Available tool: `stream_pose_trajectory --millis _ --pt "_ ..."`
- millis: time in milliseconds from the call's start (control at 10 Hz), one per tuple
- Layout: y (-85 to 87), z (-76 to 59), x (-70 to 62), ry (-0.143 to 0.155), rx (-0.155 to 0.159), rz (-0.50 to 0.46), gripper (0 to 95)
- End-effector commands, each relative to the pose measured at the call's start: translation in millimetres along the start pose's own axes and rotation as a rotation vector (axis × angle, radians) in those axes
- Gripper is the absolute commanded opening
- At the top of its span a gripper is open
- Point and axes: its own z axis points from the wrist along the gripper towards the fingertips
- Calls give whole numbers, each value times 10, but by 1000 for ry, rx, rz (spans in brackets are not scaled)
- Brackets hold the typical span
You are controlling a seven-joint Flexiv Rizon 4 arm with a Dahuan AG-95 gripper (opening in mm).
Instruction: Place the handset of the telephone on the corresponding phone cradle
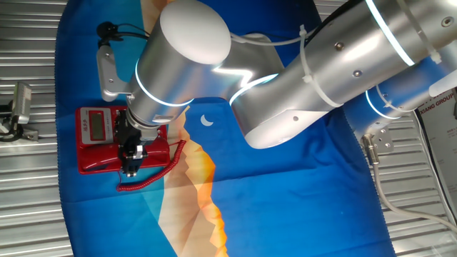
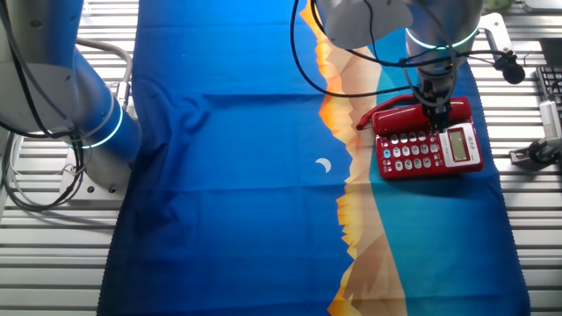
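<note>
The red telephone [image 1: 96,139] lies on the blue cloth at the left, with its grey-green screen [image 1: 93,127]. In the other fixed view [image 2: 430,149] it is at the right, keypad facing me. The glossy red handset [image 1: 157,153] [image 2: 395,114] lies along the base's plain long side, covering the phone cradle, which is hidden under it. Its coiled cord [image 1: 153,178] trails onto the cloth. My gripper [image 1: 131,160] [image 2: 435,112] points straight down at the handset's middle, and its jaws stand close on either side of it, gripping it.
The blue and orange cloth [image 2: 246,175] covers the slatted metal table. The arm's base [image 2: 97,132] stands at the cloth's left edge. A metal fixture [image 1: 18,107] sits beside the phone's side of the cloth. A keyboard edge [image 2: 549,88] and a black clamp [image 2: 536,154] lie right of the phone.
</note>
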Motion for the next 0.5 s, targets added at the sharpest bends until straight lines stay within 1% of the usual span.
stream_pose_trajectory --millis 100,400,500 --pt "-2 10 15 5 1 1 760" --pt "-2 13 15 5 1 4 760" --pt "-2 13 15 5 1 4 570"
